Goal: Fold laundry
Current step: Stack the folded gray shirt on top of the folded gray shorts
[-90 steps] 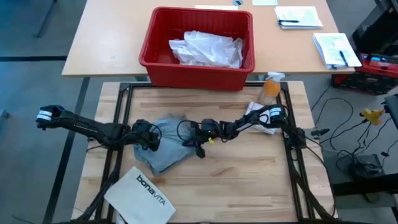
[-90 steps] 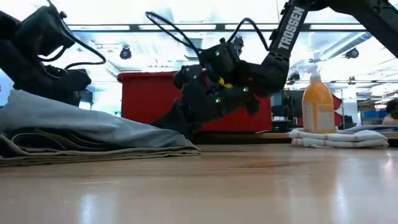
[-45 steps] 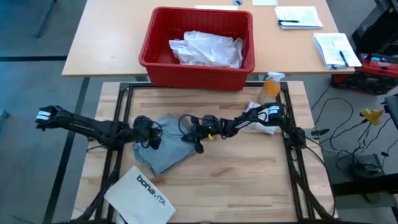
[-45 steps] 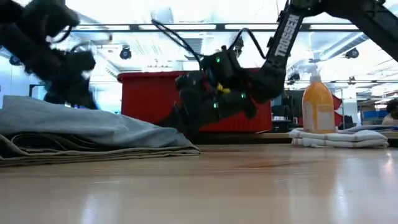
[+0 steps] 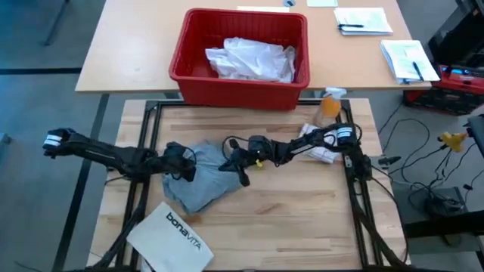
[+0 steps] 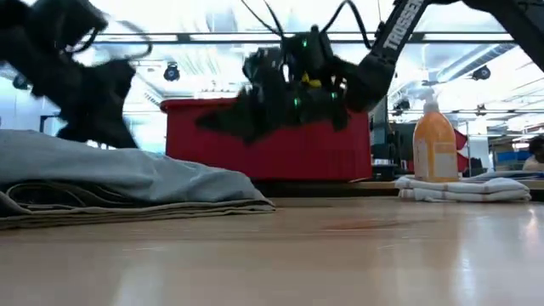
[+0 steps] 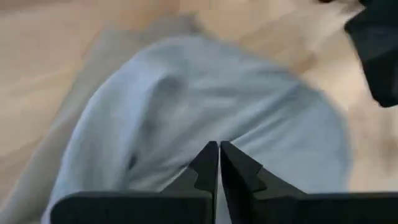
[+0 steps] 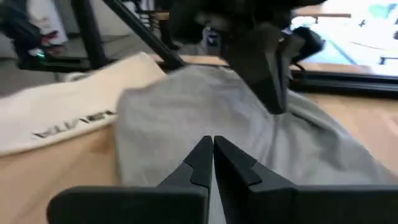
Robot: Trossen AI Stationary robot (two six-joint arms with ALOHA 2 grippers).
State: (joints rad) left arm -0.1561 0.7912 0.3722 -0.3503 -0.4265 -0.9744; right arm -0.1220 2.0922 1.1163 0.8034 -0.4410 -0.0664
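Note:
A folded grey T-shirt point(image 5: 203, 180) lies left of the table's middle, on top of a khaki-tan piece point(image 6: 127, 212). My left gripper point(image 7: 219, 144) is shut just over the T-shirt's left part point(image 5: 184, 168). My right gripper point(image 8: 212, 140) is shut and holds nothing. It hangs in the air above the T-shirt's right edge point(image 5: 227, 165), well clear of the table in the low view point(image 6: 206, 123). Something white lies crumpled in the red basket point(image 5: 193, 72) behind the table. My left gripper points its shut fingers down at the upper face of the grey T-shirt point(image 7: 186, 118); I cannot tell whether the tips touch the cloth.
A white bag printed "bonavita" point(image 5: 172, 236) lies at the near left corner. An orange spray bottle point(image 5: 328, 106) and a small folded white cloth point(image 5: 318, 149) sit at the far right. Bare wood fills the near right of the table point(image 5: 302, 219).
My right gripper has risen from the table at the T-shirt's right edge and gone a little toward the table's left edge, still shut. My left gripper has shifted slightly over the T-shirt. The folded garments lie as before.

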